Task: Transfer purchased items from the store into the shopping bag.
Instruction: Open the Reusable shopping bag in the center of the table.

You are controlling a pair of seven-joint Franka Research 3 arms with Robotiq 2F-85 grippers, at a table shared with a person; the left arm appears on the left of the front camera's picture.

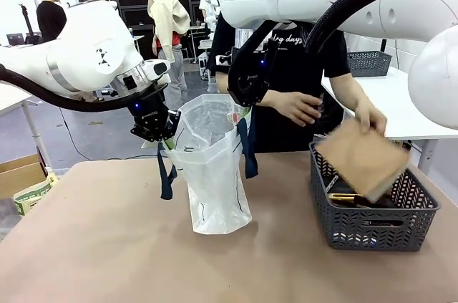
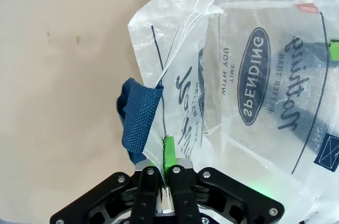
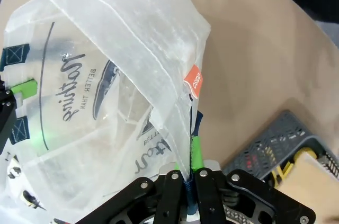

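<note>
While both grippers are clamped tight on its rim, the bag point(image 1: 215, 174) stands on the table point(image 1: 93, 246) with its mouth spread wide between them. The left gripper point(image 1: 154, 127) has its jaws pressed together on the rim's left side. In the left wrist view its fingers point(image 2: 169, 155) pinch the thin plastic just beside a blue strap point(image 2: 140, 115). The right gripper point(image 1: 247, 95) is closed just as tight on the opposite side of the rim. In the right wrist view its green pad point(image 3: 196, 152) shows against the plastic below an orange tag point(image 3: 194, 80). Dark lettering shows through the translucent walls. The bag looks empty.

To the right of the bag, apart from it, stands the basket point(image 1: 372, 224). The person at the far side holds a flat brown box point(image 1: 365, 156) tilted over it, one hand point(image 1: 372, 117) gripping the box's upper edge. Whether its lower corner touches the goods inside cannot be told. The person's other hand point(image 1: 297, 106) hangs free behind the bag's right side, near the right gripper. Small loose goods lie in the basket, and yellow tools are among them. The raised box is over the basket, to the right of the bag's mouth.

The left arm comes in from the left, bent down at the wrist so its gripper points down onto the rim. The right arm crosses the top of the picture from the right and drops its gripper onto the rim from above.
</note>
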